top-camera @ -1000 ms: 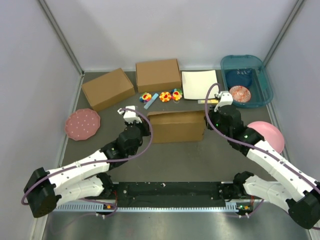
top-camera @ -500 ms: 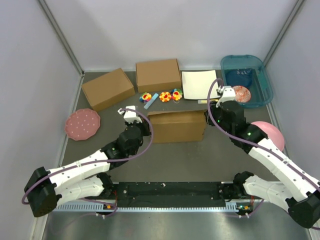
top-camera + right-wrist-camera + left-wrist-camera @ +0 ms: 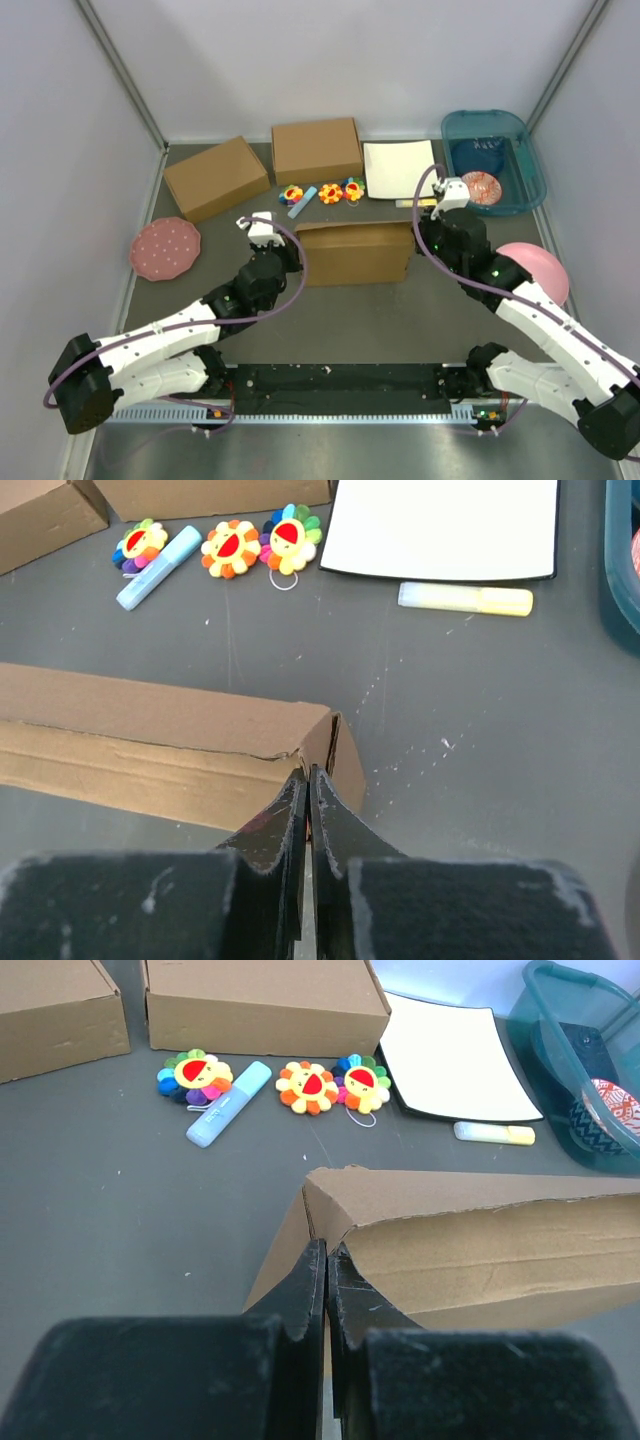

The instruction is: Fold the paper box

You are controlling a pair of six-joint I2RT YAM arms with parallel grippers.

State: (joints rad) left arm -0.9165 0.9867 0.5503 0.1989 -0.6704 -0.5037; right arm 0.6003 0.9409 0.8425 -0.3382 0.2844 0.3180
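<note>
From above, the paper box [image 3: 352,252] stood partly folded, its top still open, at the middle of the table [image 3: 350,320], long side across, between the two arms. The left gripper [image 3: 293,254] sat at its left end and the right gripper [image 3: 417,236] at its right end. Two other cardboard boxes [image 3: 316,150], a white sheet [image 3: 399,168] and a teal bin [image 3: 525,160] stood behind it. In the left wrist view, the left gripper [image 3: 326,1252] was clenched, jaws pressed together with their tips against the paper box's [image 3: 480,1250] near left corner; three flower toys [image 3: 307,1087] and a blue marker [image 3: 228,1118] lay beyond. In the right wrist view, the right gripper [image 3: 308,777] was likewise clenched, tips touching the paper box's [image 3: 150,745] right end corner, a yellow marker [image 3: 465,599] lying farther off.
</note>
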